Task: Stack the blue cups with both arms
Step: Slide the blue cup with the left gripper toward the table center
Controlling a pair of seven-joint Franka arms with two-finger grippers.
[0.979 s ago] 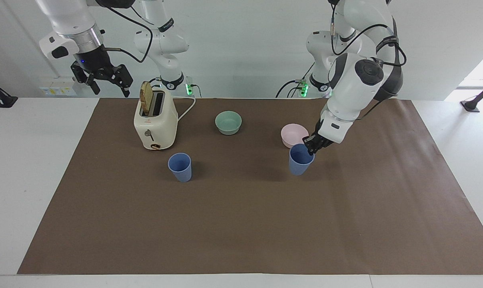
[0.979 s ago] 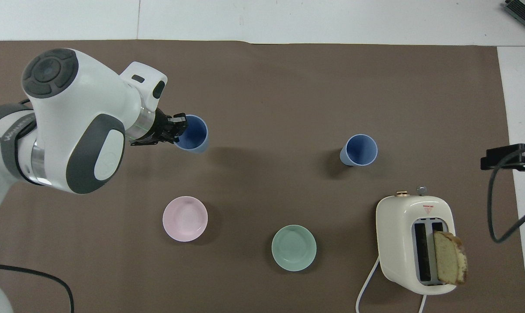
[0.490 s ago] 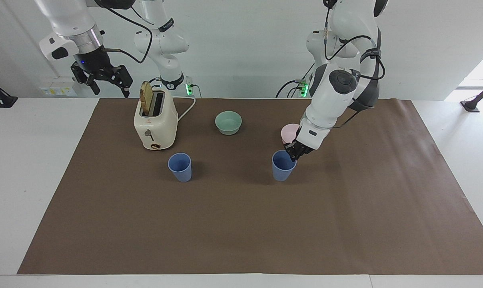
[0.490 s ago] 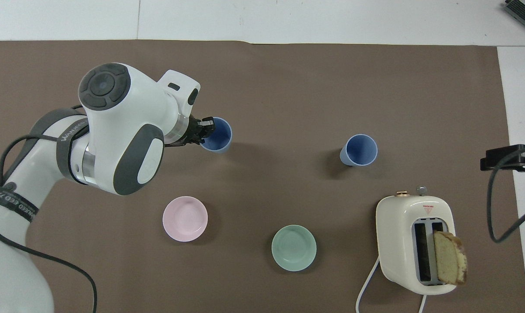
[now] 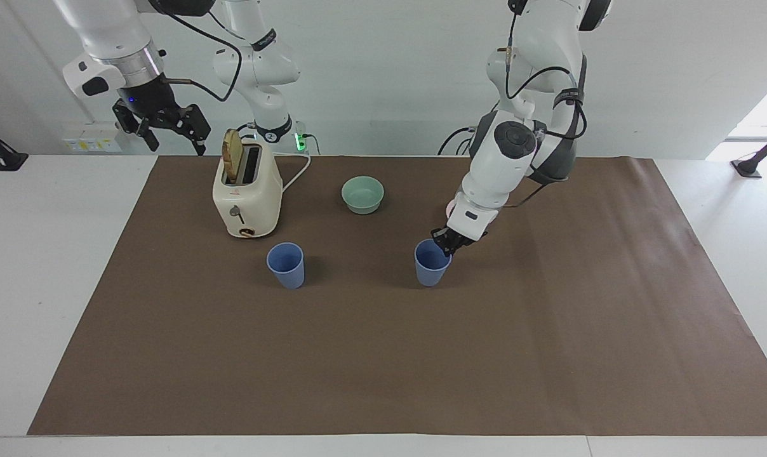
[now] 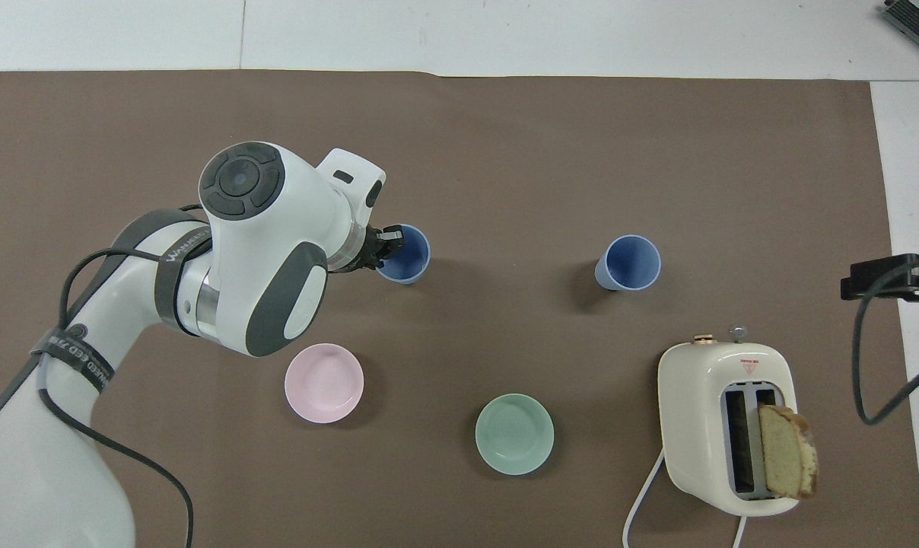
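since a second ago the left gripper (image 5: 447, 246) has carried its blue cup (image 5: 432, 265) toward the second blue cup (image 5: 286, 265), off from beside the pink bowl (image 6: 324, 383). it is clenched on the rim. both cups stand upright, mouths up. the right gripper (image 5: 167, 130) waits open above the table's right-arm end.
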